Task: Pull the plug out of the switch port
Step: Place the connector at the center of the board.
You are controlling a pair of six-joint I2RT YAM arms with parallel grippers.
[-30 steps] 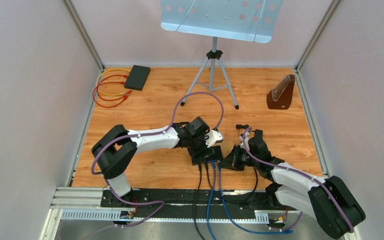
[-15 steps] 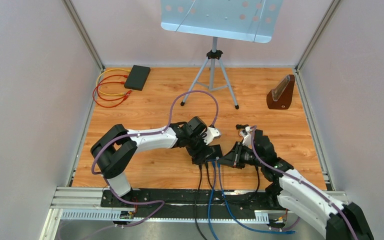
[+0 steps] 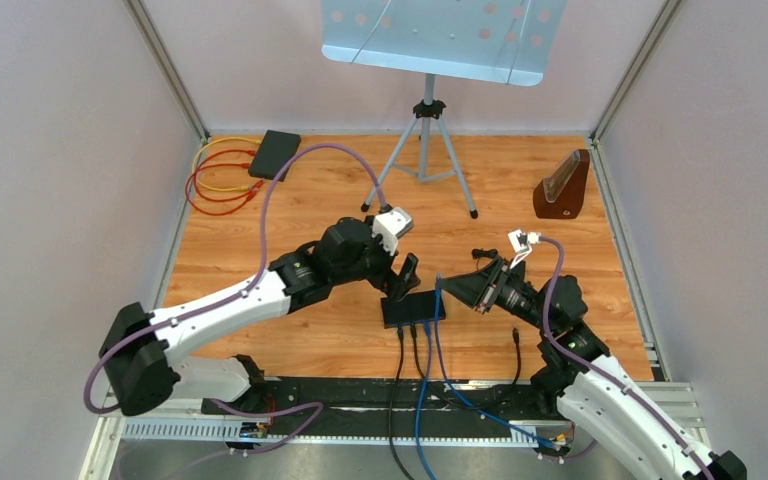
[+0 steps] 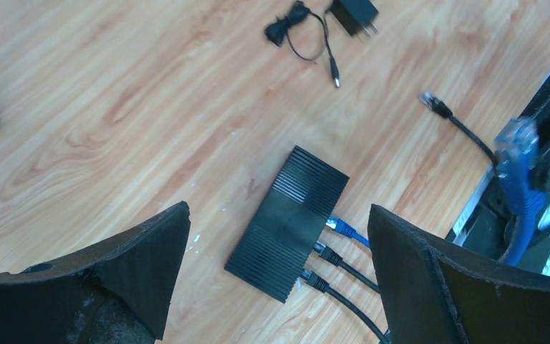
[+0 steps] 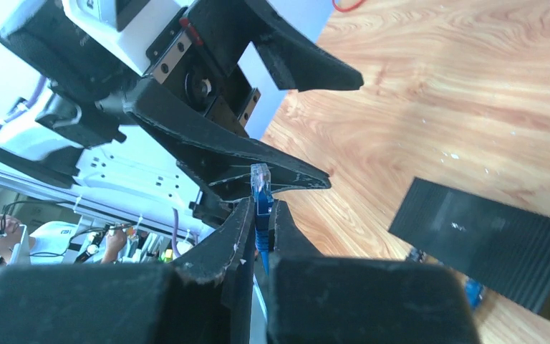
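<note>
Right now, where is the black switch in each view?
Top external: switch at centre, slightly below middle.
Left wrist: lower middle.
Right wrist: lower right corner.
Shared landmark: blue plug held in the right tool.

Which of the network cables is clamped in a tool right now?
The blue cable in the right tool, clear plug poking out. The second blue cable and two black cables sit plugged into the switch; the loose black cable lies unplugged.

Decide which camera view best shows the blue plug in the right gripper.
Right wrist: the blue plug sits mid-frame, close up, pinched in the right gripper. Top view shows a speck; left wrist, a blur at the edge.
</note>
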